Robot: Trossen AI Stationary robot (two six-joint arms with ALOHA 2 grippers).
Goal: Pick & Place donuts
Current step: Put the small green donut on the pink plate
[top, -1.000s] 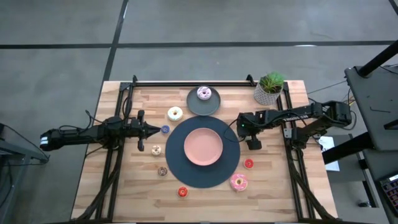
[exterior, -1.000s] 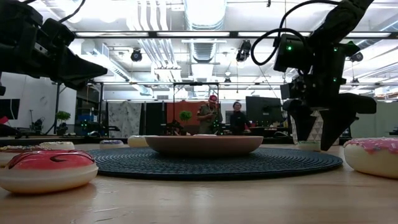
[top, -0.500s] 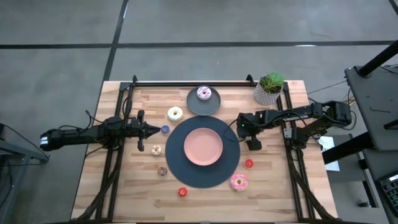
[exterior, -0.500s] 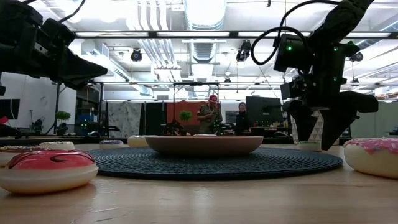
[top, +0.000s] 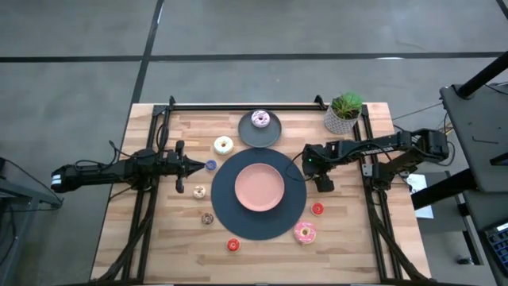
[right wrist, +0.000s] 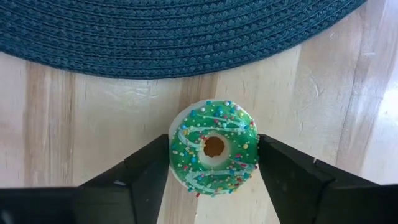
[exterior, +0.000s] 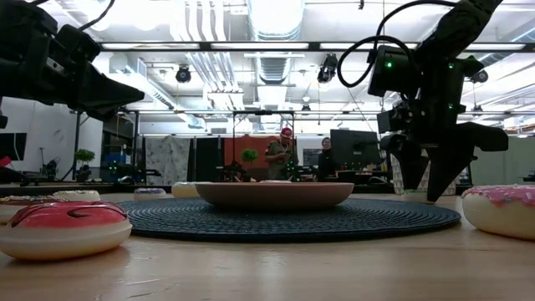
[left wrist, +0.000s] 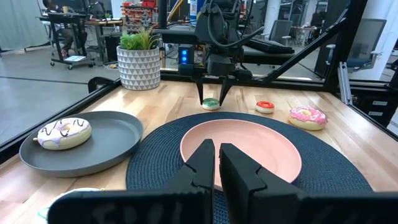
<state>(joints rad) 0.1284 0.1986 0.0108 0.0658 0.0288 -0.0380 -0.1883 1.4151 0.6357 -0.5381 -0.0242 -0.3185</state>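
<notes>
Progress looks early: pink plate (top: pixel 259 187) at table centre on the round woven mat (top: pixel 238 224) is bare, no donut on it. Only the white-pink sprinkled donut (top: pixel 260 119) sits on a dish, the dark grey plate (top: pixel 252 137) at 12 o'clock; can't tell whether that counts as placed.

Loose on the table, by clock around the pink plate:
- cream donut (top: pixel 224 145) at 11
- tiny blue donut (top: pixel 211 165) at 10
- tiny tan donut (top: pixel 199 191) at 9
- tiny brown donut (top: pixel 207 218) at 8
- red donut (top: pixel 233 245) at 7
- pink frosted donut (top: pixel 305 233) at 5
- second red donut (top: pixel 317 209) at 4
- green sprinkled donut (right wrist: pixel 213 147) at 3, just off the mat edge

Right gripper (right wrist: pixel 213 163) points straight down at 3 o'clock, fingers spread either side of the green donut, right at its sides; firm pinch not evident. Judgement: grasp step, close then lift.

Left gripper (left wrist: pixel 216 160) waits at 9 o'clock, arm lying level, aimed at the pink plate, fingers pressed nearly together, nothing held.

Potted plant (top: pixel 344 112) at 1 o'clock, out of the way.
</notes>
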